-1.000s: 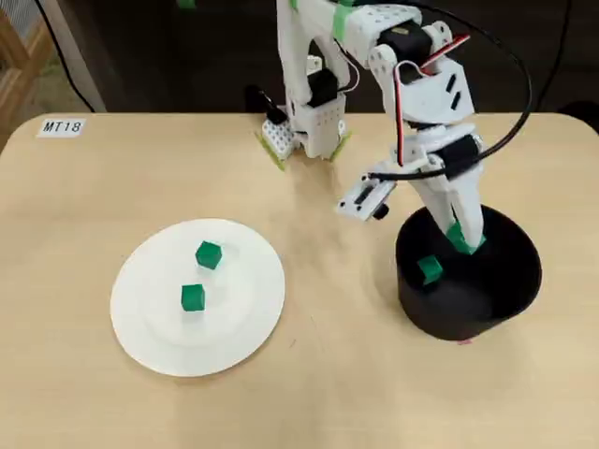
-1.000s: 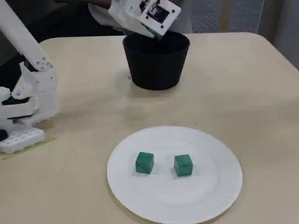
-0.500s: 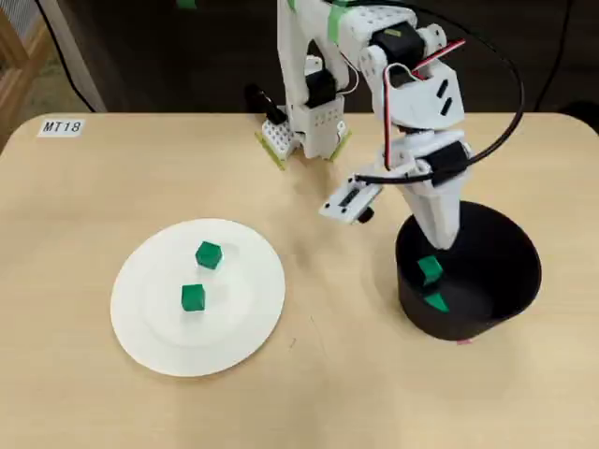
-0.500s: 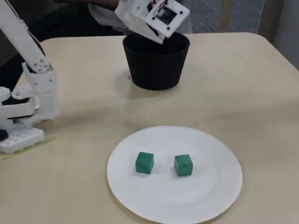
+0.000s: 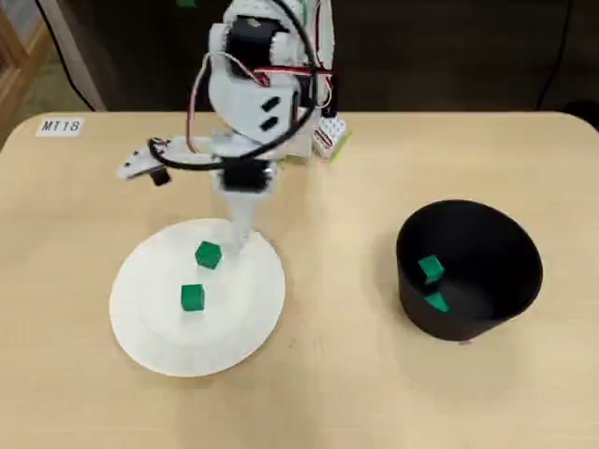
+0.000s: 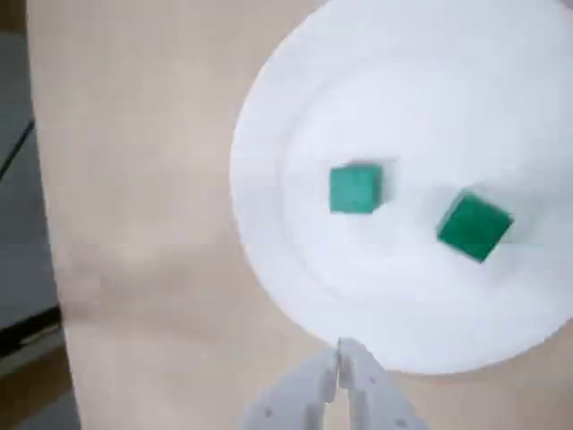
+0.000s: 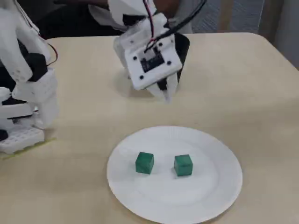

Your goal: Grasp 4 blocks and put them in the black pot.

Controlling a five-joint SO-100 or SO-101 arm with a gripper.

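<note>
2 small bright-green cubes point(image 5: 208, 254) point(image 5: 192, 297) on flat round white plate point(image 5: 253, 318), 2 more point(image 5: 430, 268) point(image 5: 436, 302) inside wide matte black pot point(image 5: 510, 253) at right, overhead view. White gripper point(image 6: 340, 358) w/ fingers pressed together, empty, over plate's edge.

Light wooden table point(image 5: 84, 393) with rounded corners, evenly lit from above, soft shadows only. A white label point(image 5: 62, 126) marked "MT18" lies near its 10 o'clock corner in the overhead view. Beyond the far edge the room is dark; a wooden frame point(image 5: 17, 56) stands at 10 o'clock. In the fixed view, grey floor point(image 7: 233, 16) shows at 1 o'clock.
</note>
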